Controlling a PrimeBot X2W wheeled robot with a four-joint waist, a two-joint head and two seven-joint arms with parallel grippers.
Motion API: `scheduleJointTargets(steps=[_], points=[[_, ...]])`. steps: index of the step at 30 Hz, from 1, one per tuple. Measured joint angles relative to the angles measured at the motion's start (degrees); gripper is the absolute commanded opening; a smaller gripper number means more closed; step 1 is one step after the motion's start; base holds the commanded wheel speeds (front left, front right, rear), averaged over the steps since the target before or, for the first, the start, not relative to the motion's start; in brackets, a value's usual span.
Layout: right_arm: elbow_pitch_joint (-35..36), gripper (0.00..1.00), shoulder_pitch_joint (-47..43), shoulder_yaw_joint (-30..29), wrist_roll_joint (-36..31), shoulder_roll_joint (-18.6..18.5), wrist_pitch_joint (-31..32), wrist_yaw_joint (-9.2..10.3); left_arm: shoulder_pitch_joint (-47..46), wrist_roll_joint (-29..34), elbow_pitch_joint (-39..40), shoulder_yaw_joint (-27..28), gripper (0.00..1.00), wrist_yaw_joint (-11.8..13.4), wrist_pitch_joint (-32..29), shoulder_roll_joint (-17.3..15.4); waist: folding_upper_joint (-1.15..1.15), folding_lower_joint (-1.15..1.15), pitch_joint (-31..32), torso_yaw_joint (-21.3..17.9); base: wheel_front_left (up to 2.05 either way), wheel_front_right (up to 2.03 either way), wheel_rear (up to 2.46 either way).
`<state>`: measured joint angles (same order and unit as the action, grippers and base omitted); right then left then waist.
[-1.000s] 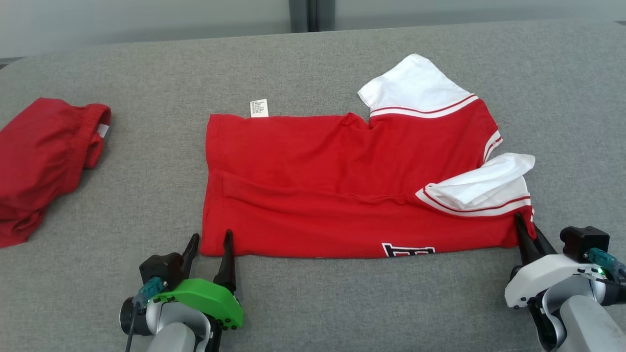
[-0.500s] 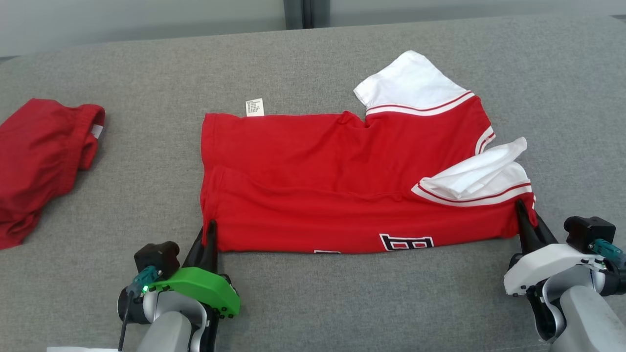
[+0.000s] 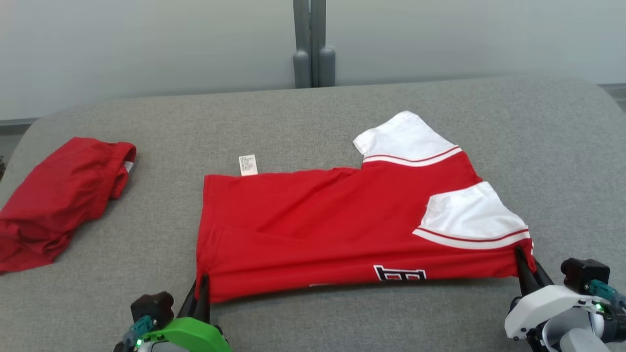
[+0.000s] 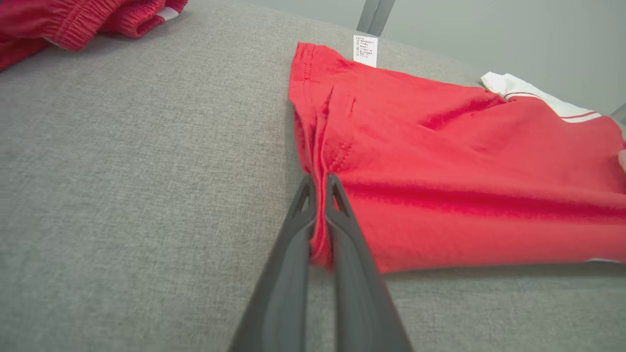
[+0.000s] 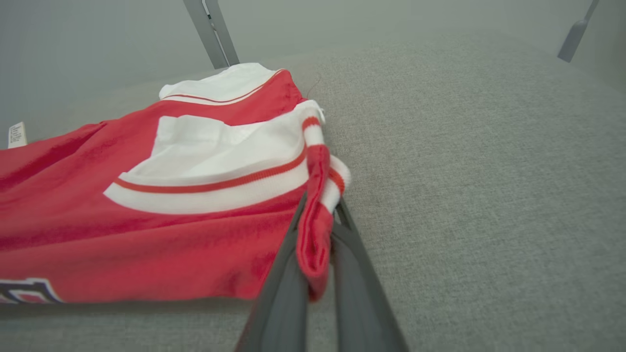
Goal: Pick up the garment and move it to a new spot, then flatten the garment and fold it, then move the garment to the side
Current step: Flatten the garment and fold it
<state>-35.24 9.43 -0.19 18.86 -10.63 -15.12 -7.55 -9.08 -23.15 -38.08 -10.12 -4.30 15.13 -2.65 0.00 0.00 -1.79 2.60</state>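
Found red-and-white garment [image 3: 318, 220] spread mid-way across grey padded surface [image 3: 293, 117], near edge raised slightly with shadow beneath. Noted left gripper [image 3: 201, 286] pinching the near-left hem corner, fingers pressed together on cloth, and right gripper [image 3: 522, 254] likewise pinching the near-right corner by the striped sleeve band. Logged second red cloth [image 3: 63, 195] bundled well apart at left.

Left gripper [image 3: 200, 286] — fingers pressed together, garment [image 3: 318, 230] hem pinched between the jaws, green wrist housing [image 3: 188, 338] behind them. Right gripper [image 3: 520, 254] — fingers clamped, garment corner between the jaws, white wrist housing [image 3: 543, 305] behind.
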Motion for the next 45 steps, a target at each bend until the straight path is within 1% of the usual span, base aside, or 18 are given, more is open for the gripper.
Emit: scheduleJointTargets(steps=[9, 17, 18, 19, 20, 21, 23, 27, 32, 36, 40, 41, 45], points=[[0.0, 0.00, -5.9, 0.9, 1.3, 0.2, 0.0, -0.01, 4.4, 0.3, -2.6, 0.6, 0.00, 0.0, 0.0, 0.1, 0.00, 0.00, 4.2, 0.7, 0.00, 0.00, 0.00], [0.0, 0.00, -8.3, 3.0, 1.8, 0.3, 0.0, 0.00, 6.1, 1.4, -4.7, 1.3, 0.00, 0.1, 0.0, 0.1, 0.00, 0.00, 4.1, 0.8, 0.00, 0.00, 0.00], [-0.1, 0.00, -8.3, 3.4, 2.0, 0.3, 0.0, 0.00, 6.1, 1.4, -4.8, 1.3, 0.16, 0.3, 0.0, 0.1, 0.00, 0.00, 3.9, 0.8, 0.00, 0.00, 0.00], [-0.1, 0.32, -8.3, 3.5, 2.2, 0.3, 0.0, 0.00, 6.1, 1.5, -4.8, 1.3, 0.54, 0.3, 0.0, 0.1, 0.00, 0.00, 3.7, 0.8, 0.00, 0.00, 0.00], [-0.2, 0.96, -8.3, 3.4, 2.5, 0.3, 0.0, 0.00, 6.1, 1.5, -4.9, 1.3, 1.00, 0.3, 0.0, 0.1, 0.00, 0.00, 3.6, 0.8, 0.00, 0.00, 0.00], [-0.5, 1.00, -8.3, 3.3, 2.9, 0.3, 0.0, 0.00, 6.1, 1.6, -4.9, 1.3, 1.00, 0.4, 0.0, 0.1, 0.00, 0.00, 3.4, 0.9, 0.00, 0.00, 0.00], [-0.2, 1.00, -8.2, 2.6, 3.2, -0.1, 0.0, 0.02, 5.9, 2.0, -4.4, 1.6, 1.00, 0.9, 0.0, -0.1, 0.00, 0.00, 3.1, 1.0, 0.00, 0.00, 0.00], [3.0, 1.00, -7.3, -0.6, 2.4, -1.3, 0.0, 0.02, 5.6, 3.4, -1.6, 2.5, 1.00, 1.8, 0.0, -0.1, 0.00, 0.00, 2.4, 1.3, 0.00, 0.00, 0.00], [5.4, 1.00, -5.9, -2.6, -0.4, -1.2, 0.0, 0.03, 3.8, 4.3, 0.1, 3.2, 1.00, 1.8, 0.0, -0.1, 0.00, 0.00, 1.7, 1.5, 0.00, 0.00, 0.00], [6.2, 1.00, -2.3, -2.3, -2.0, -1.1, 0.0, 0.03, -1.1, 6.1, -1.2, 3.6, 1.00, 1.3, 0.0, -0.1, 0.00, 0.00, 0.5, 1.4, 0.00, 0.00, 0.00], [5.9, 1.00, 2.7, -0.5, -2.6, -1.2, 0.0, 0.02, -7.3, 7.3, -3.7, 4.3, 1.00, 0.7, 0.0, -0.1, 0.00, 0.00, -1.5, 1.1, 0.00, 0.00, 0.00], [5.9, 1.00, 2.7, -0.5, -2.6, -1.2, 0.0, 0.02, -7.3, 7.3, -3.7, 4.3, 1.00, 0.7, 0.0, -0.1, 0.00, 0.00, -1.5, 1.1, 0.00, 0.00, 0.00], [4.0, 1.00, 7.3, 1.7, -2.8, -1.2, 0.0, 0.02, -12.4, 8.6, -6.5, 5.0, 1.00, 0.5, 0.0, -0.1, 0.00, 0.00, -3.9, 0.5, 0.00, 0.00, 0.00]])
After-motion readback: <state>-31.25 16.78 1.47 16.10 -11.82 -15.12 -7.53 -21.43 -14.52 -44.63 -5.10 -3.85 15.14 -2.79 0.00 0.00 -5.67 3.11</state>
